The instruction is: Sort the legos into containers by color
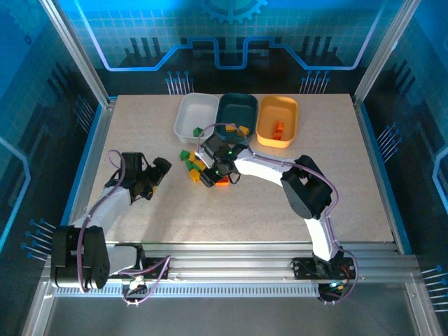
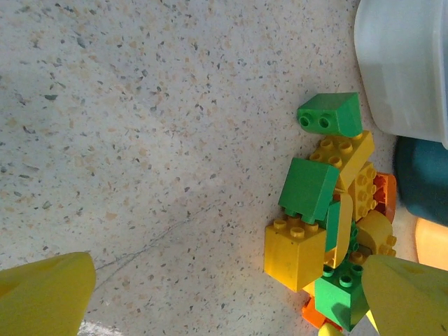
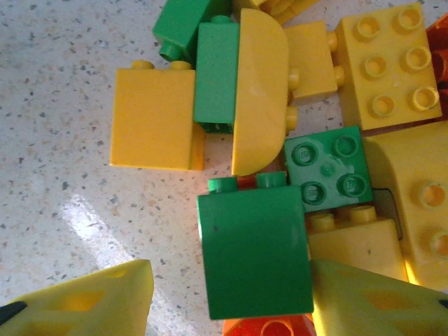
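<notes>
Legos (image 1: 193, 170): green/yel/orange pile, mid-table. Far row, L-R: white tray (image 1: 195, 116), teal tray (image 1: 236, 110), yellow-orange tray (image 1: 277, 112) w/ orange bricks (image 1: 278, 131).

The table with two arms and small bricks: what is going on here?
Toy bricks are being sorted by colour. The right gripper is down in the loose pile, jaws open on either side of a green brick, not yet gripping it. The left gripper is open to the left of the pile, holding nothing. A few bricks already lie in the white tray, teal tray and yellow-orange tray.
</notes>
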`<state>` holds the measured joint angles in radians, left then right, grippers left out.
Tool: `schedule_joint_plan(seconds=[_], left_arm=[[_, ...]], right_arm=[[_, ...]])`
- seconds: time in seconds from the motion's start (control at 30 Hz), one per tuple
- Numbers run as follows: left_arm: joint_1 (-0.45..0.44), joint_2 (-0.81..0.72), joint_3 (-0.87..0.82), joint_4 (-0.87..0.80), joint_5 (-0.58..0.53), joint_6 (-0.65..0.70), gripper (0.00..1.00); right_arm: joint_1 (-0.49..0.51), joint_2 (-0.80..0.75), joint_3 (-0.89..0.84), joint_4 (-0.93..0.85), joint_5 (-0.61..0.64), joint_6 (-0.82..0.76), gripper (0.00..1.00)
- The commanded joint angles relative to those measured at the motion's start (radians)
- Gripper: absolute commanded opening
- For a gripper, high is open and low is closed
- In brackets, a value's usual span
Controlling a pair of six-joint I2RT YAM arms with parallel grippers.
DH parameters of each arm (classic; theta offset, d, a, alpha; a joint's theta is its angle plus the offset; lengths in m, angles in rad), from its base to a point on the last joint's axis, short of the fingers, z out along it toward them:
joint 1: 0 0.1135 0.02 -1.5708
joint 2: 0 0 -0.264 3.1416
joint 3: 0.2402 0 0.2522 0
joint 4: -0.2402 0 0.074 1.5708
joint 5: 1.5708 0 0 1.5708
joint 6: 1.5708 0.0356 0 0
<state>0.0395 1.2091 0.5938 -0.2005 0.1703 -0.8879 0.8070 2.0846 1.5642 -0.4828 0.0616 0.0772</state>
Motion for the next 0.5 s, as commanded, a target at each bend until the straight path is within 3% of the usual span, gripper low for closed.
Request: schedule_joint_plan(seconds=[0.0,0.17,0.47], left_arm=[[0.011,0.004,0.038,-0.009,0.020,0.030,0.99],[0.013,0.006,0.054,-0.021,0.020,0.038,0.99],[0.012,0.024,0.063,0.003,0.070,0.031,0.99]], right_arm=[[0.013,0.034,0.042,-0.011,0.044,-0.003,0.54],[0.022,0.015,0.035,0.004,0.063,0.008,0.36],[-0.011,-0.131,0.025,0.081,0.052,0.087,0.33]])
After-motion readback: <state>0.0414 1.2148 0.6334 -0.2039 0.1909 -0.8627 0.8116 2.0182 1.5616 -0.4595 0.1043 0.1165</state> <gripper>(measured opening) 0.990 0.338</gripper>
